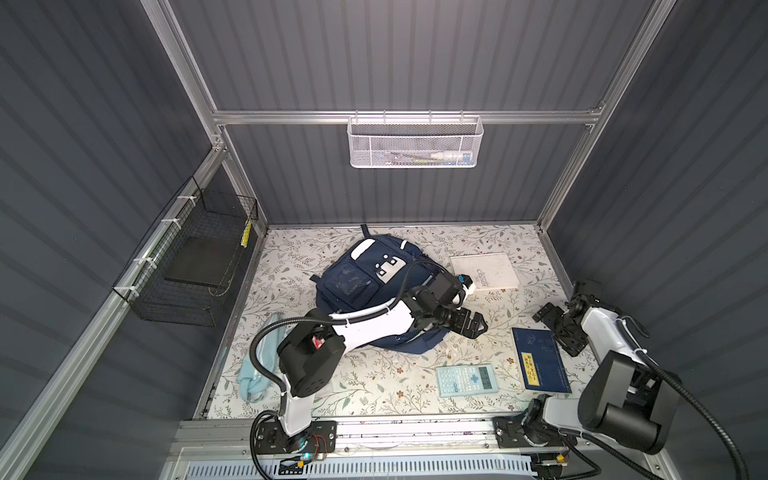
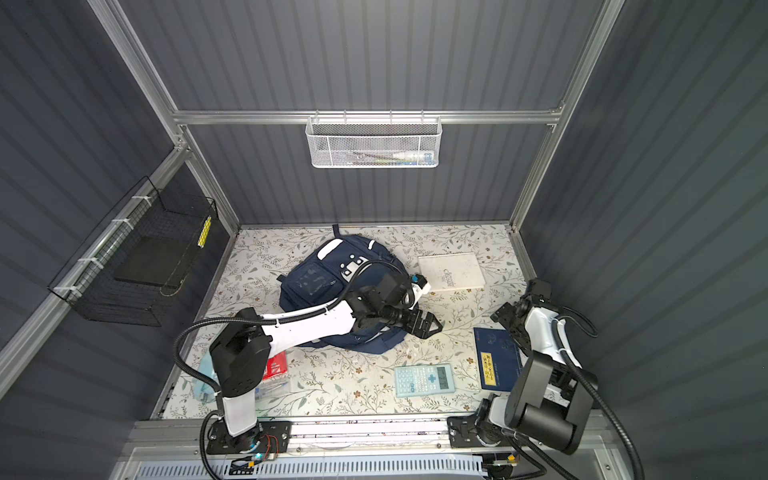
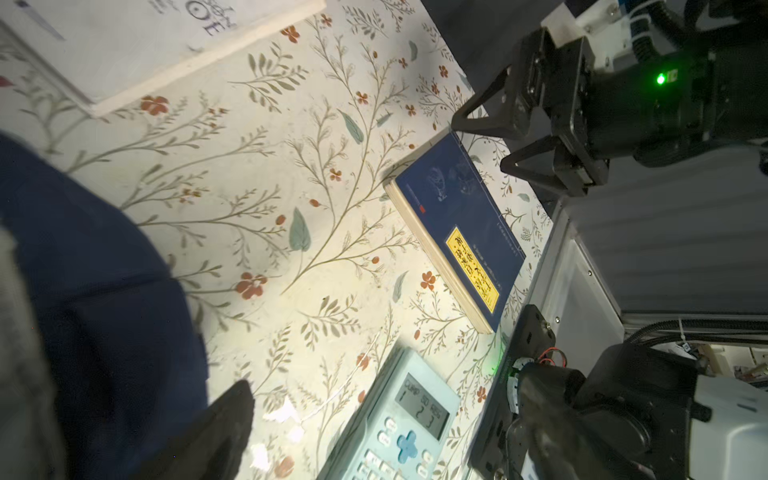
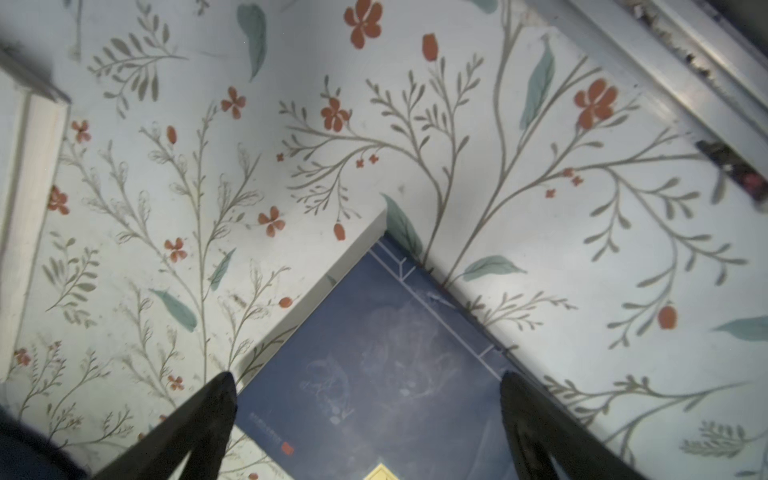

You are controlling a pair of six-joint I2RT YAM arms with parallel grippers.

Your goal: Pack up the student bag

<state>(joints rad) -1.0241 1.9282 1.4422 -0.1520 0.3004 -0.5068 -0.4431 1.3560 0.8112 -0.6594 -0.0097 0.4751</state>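
The student bag (image 1: 361, 282) (image 2: 316, 282) is a navy backpack with a white buckled patch, lying flat mid-table; the left wrist view shows its blue fabric (image 3: 104, 291). My left arm reaches over it. The left gripper (image 1: 480, 328) (image 2: 434, 328) (image 3: 382, 415) hangs open and empty just past the bag's right edge, above the table. My right gripper (image 1: 555, 332) (image 2: 513, 328) (image 3: 482, 143) (image 4: 368, 382) is open over the far corner of a dark blue book (image 1: 538, 365) (image 4: 374, 374). It holds nothing.
A white book (image 1: 486, 270) lies right of the bag and a pale blue calculator (image 1: 467, 379) (image 3: 399, 415) near the front. A light-blue pouch (image 1: 257, 365) and a red packet (image 2: 276, 365) lie at front left. A white mesh basket (image 1: 415, 143) hangs on the back wall, a black wire basket (image 1: 191, 262) on the left.
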